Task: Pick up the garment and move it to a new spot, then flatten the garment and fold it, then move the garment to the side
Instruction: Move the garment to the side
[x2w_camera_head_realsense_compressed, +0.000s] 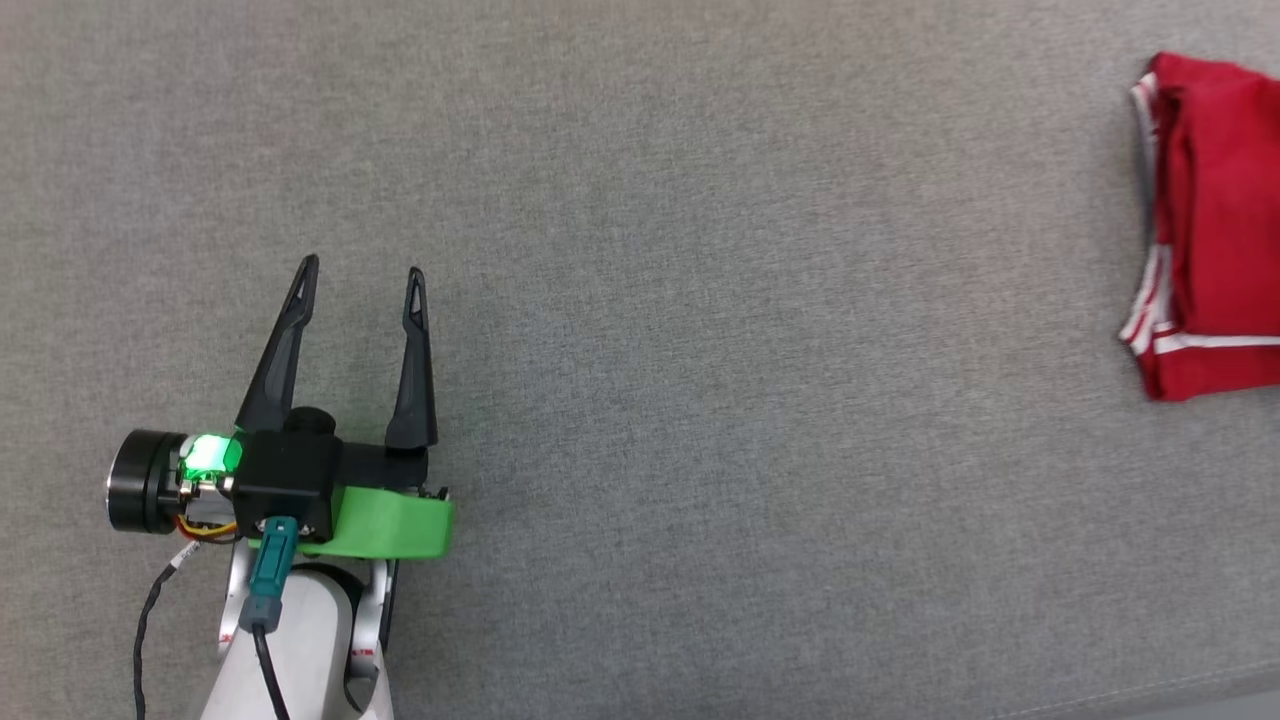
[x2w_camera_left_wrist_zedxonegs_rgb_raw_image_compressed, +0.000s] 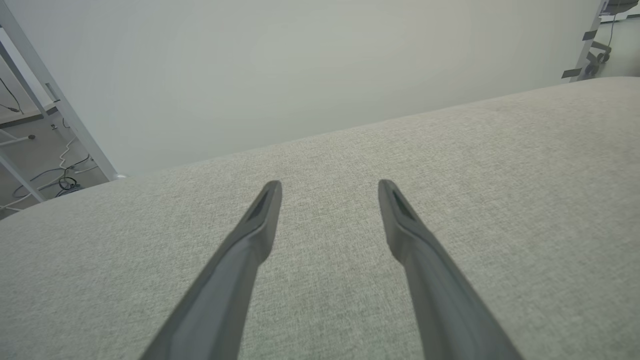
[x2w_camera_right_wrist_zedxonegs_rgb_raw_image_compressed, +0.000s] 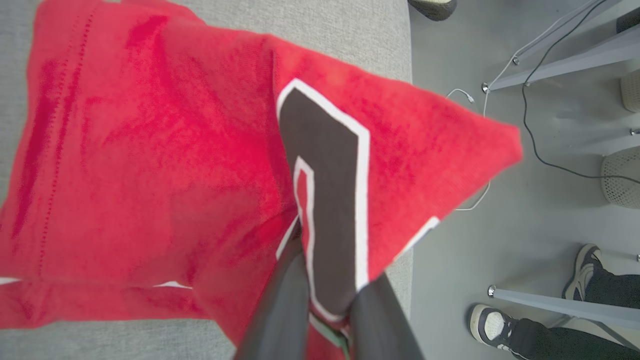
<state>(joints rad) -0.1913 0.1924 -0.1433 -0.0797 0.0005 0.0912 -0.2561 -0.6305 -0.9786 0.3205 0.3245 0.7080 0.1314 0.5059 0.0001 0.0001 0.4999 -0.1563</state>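
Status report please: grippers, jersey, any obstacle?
Left gripper open, empty, above grey fabric surface. Right gripper shut on red jersey at surface's edge. Person's shoes on floor nearby.

The right gripper (x2w_camera_right_wrist_zedxonegs_rgb_raw_image_compressed: 327, 300) is pinching the red garment (x2w_camera_right_wrist_zedxonegs_rgb_raw_image_compressed: 150, 150) at its white-edged black numeral (x2w_camera_right_wrist_zedxonegs_rgb_raw_image_compressed: 325, 150), the cloth draping over a grey fabric surface (x2w_camera_right_wrist_zedxonegs_rgb_raw_image_compressed: 310, 20), while a person's sneakers (x2w_camera_right_wrist_zedxonegs_rgb_raw_image_compressed: 492, 325) are resting on the floor (x2w_camera_right_wrist_zedxonegs_rgb_raw_image_compressed: 475, 240) nearby.

Left claw (x2w_camera_head_realsense_compressed: 362, 266): seen at the lower left of the head view, jaws spread wide, nothing gripped.
Left fingers (x2w_camera_left_wrist_zedxonegs_rgb_raw_image_compressed: 250, 250): two long dark fingers, set in a V and pointed away from the body.
Left wrist (x2w_camera_head_realsense_compressed: 290, 480): a black housing with a green light lit, carried on a pale forearm (x2w_camera_head_realsense_compressed: 300, 640).
Right claw (x2w_camera_right_wrist_zedxonegs_rgb_raw_image_compressed: 332, 270): drawn nearly closed, a fold of the garment (x2w_camera_right_wrist_zedxonegs_rgb_raw_image_compressed: 150, 150) pinched between the jaws.
Right fingers (x2w_camera_right_wrist_zedxonegs_rgb_raw_image_compressed: 280, 310): tips partly covered by the cloth.
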